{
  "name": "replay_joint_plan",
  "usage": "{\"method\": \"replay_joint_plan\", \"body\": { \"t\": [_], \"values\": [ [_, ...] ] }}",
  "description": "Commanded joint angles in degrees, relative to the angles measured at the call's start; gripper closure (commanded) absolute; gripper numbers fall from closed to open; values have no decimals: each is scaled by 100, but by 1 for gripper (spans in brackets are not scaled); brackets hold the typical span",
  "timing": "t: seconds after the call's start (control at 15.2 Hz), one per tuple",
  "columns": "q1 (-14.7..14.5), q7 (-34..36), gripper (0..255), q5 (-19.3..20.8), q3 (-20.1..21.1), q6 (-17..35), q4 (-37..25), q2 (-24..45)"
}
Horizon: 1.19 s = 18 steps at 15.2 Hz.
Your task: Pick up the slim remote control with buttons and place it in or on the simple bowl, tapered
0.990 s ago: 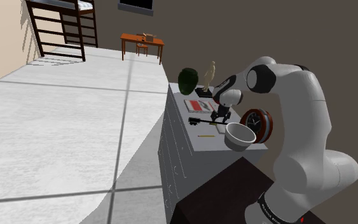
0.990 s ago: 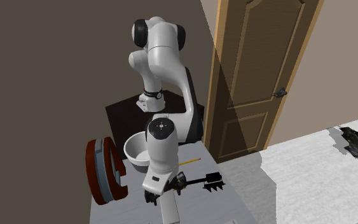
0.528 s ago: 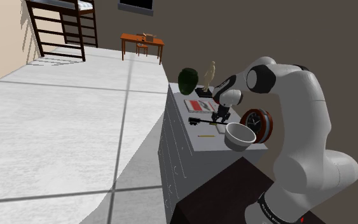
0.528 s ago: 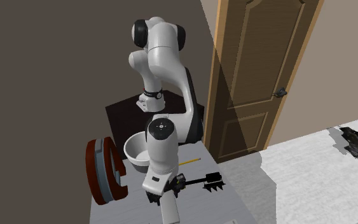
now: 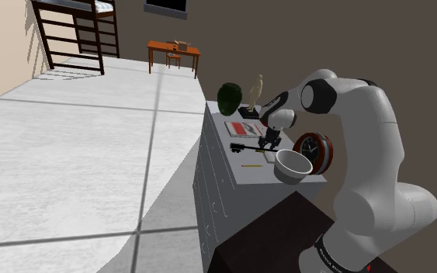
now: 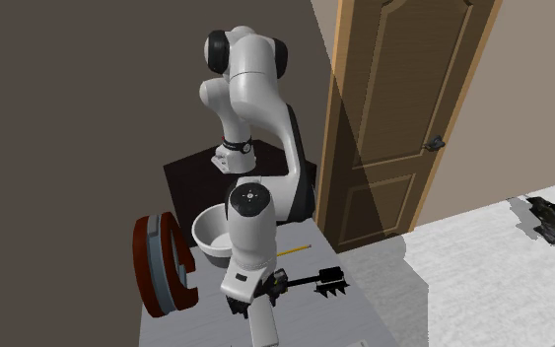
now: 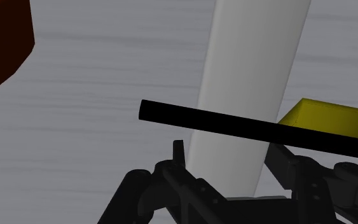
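Note:
The remote (image 7: 247, 70) is a slim, plain pale bar lying on the grey dresser top (image 5: 244, 177). In the second exterior view the remote (image 6: 262, 327) runs out from under the hand towards that view's bottom edge. My gripper (image 7: 227, 153) points down at it, and both black fingers (image 7: 179, 154) press against the bar's long sides. The hand (image 5: 269, 144) is low over the dresser top, a short way from the white tapered bowl (image 5: 290, 175). In the second exterior view that bowl (image 6: 204, 242) sits just behind the gripper (image 6: 250, 306).
A black key-like rod (image 5: 247, 147) lies across the remote beside my fingers. A yellow pencil (image 5: 249, 165) lies near the dresser's front edge. A red round clock (image 5: 317, 149) stands behind the bowl. A magazine (image 5: 241, 128), a statuette (image 5: 258, 95) and a green object (image 5: 228, 97) sit farther along.
The fingers have closed in on the remote. The arm and the things on the dresser have stayed where they were.

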<state>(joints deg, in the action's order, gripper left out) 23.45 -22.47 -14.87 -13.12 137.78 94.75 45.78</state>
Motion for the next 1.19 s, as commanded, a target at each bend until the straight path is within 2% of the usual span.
{"method": "replay_joint_plan", "body": {
  "t": [0.0, 1.12],
  "values": [
    [-10, 6, 255, 13, -13, -40, 20, -58],
    [-159, 150, 255, 254, -225, -840, 133, -977]
  ]
}}
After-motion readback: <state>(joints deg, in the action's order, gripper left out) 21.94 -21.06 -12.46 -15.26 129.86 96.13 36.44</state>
